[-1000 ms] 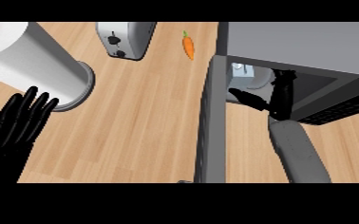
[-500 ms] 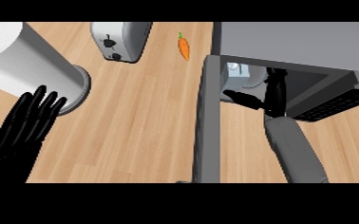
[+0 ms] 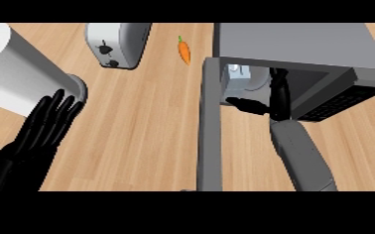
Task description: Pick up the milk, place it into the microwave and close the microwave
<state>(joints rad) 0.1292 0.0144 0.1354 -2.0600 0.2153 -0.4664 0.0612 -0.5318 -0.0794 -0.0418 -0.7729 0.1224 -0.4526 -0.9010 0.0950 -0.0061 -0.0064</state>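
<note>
Standing inside the mouth of the microwave, the milk shows as a pale carton at the left of the cavity, close to the hinge side of the door, which is swung wide open.

The main risk, as I judge it, comes when the right hand pulls out. Its thumb juts leftward just below the carton and could catch it, tipping it or dragging it toward the opening. A carton left too near the front could also block the door. A door swung before the forearm is clear would strike the arm.

The right hand's fingers are straight and point into the cavity, just beside the carton on its right, with the thumb spread wide. The hand looks released rather than clasped round the milk. The shadowed interior makes it hard to say whether any fingertip touches the carton.

The left hand rests at the left edge over the counter, fingers straight and together, holding nothing.
</note>
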